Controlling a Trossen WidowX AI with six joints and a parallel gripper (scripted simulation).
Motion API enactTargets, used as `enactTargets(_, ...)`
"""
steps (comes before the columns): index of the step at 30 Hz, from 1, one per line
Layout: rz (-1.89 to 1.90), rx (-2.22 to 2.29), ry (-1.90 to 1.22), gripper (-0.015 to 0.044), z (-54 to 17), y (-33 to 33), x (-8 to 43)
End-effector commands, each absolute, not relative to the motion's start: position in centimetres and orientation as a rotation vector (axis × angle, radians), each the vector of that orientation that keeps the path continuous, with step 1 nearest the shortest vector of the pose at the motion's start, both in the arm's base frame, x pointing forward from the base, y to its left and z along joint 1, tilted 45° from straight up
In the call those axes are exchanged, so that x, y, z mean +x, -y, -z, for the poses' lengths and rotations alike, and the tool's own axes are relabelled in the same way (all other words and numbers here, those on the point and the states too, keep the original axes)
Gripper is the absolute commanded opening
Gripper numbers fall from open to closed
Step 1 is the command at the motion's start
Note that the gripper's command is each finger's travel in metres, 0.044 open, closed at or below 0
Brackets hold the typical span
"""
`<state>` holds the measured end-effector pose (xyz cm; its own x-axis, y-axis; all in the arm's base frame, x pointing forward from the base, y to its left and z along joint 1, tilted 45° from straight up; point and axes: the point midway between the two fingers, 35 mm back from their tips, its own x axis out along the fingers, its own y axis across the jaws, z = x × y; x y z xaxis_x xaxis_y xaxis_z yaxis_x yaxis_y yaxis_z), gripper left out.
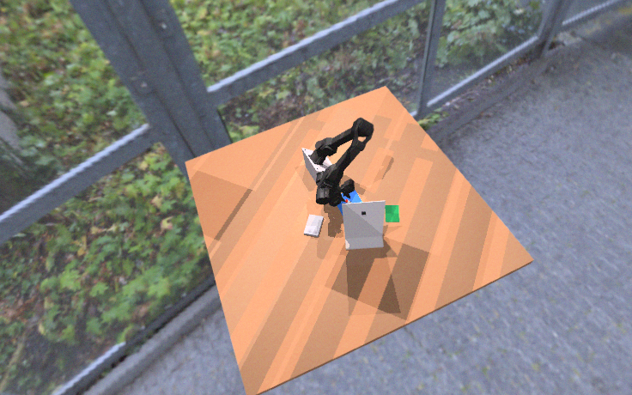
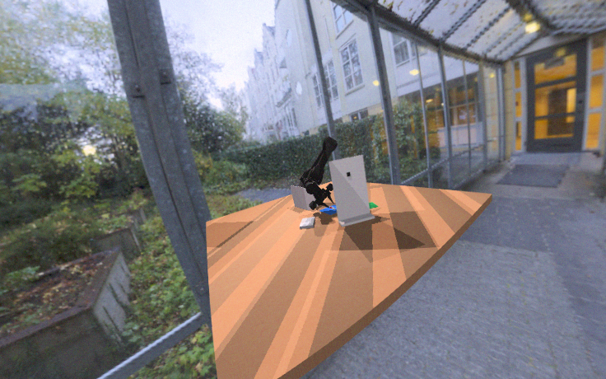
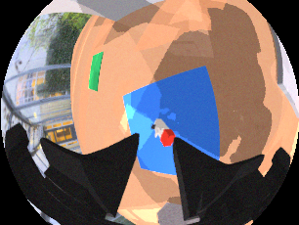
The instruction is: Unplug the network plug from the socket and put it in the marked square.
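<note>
The plug, a small grey body with a red part, lies on the blue square, inside its edges in the wrist view. My gripper is partly open and holds nothing. Its two black fingertips are apart, above the square, with the red part seen just beside the right fingertip in the wrist view. Whether a finger touches the plug cannot be told. The upright grey panel stands beside the square, with a small dark opening and no plug visible in it.
A small green patch lies on the table beyond the panel. A small white box lies left of the panel. A second light panel stands near the arm's base.
</note>
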<state>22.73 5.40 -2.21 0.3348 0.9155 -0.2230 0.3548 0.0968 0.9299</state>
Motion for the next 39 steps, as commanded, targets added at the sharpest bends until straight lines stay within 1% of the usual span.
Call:
enactTargets(1, -0.623, 1.472, -1.228, 0.0156, 2.3, -5.2, 22.6)
enactTargets(39, -0.614, 1.471, -1.233, 0.0156, 1.2, -3.1, 22.1)
